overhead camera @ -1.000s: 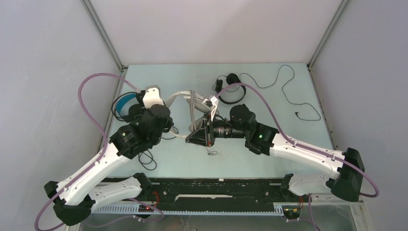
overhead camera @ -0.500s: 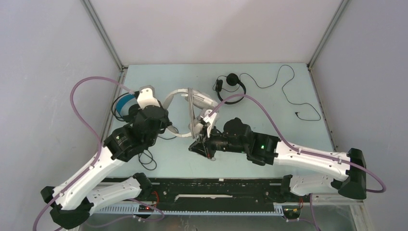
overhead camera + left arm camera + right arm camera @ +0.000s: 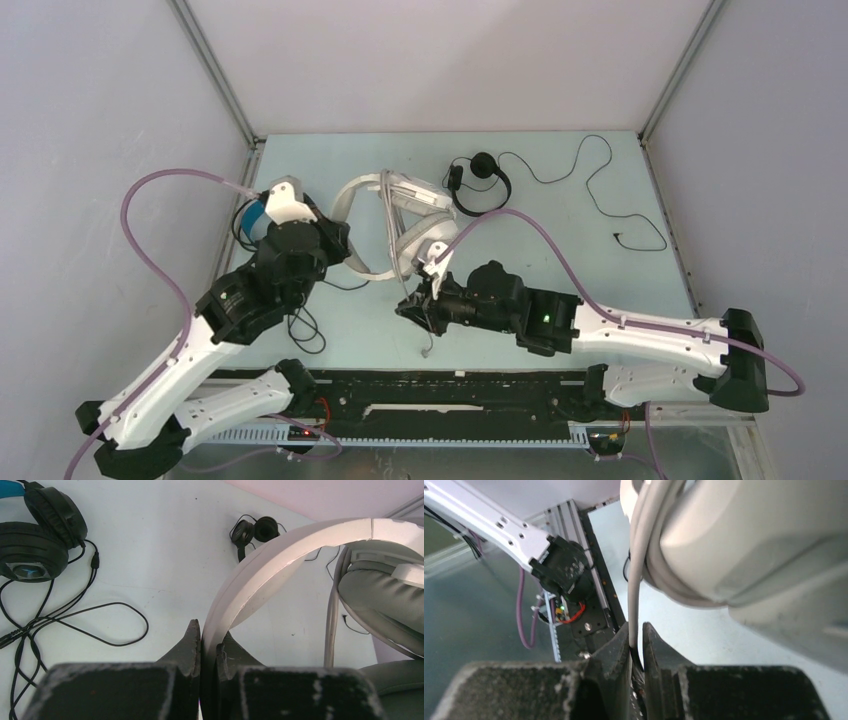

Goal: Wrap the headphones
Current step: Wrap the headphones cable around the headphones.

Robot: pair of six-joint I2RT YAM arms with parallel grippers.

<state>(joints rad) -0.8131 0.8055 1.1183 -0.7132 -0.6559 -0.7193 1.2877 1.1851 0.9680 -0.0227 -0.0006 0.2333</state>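
The white headphones (image 3: 395, 215) are held above the table's middle. My left gripper (image 3: 335, 243) is shut on their white headband (image 3: 260, 565), and the grey ear cushion (image 3: 380, 600) shows on the right of the left wrist view. Their grey cable (image 3: 636, 580) runs down from the ear cup (image 3: 749, 545) into my right gripper (image 3: 636, 640). Its jaws stand close around the cable with a sliver of gap on one side. The cable's end (image 3: 428, 345) dangles below it. The bulky black headphones (image 3: 35, 545) lie at the left. The small black headphones (image 3: 478, 180) lie at the back.
The small headset's thin black cable (image 3: 600, 190) loops across the back right of the table. The bulky headset's black cable (image 3: 100, 625) sprawls at the left under my left arm. Grey walls enclose the table (image 3: 600, 290) on three sides.
My left gripper has lifted the white headset a little higher. My right gripper has drawn nearer the front edge along the grey cable, its jaws easing slightly.
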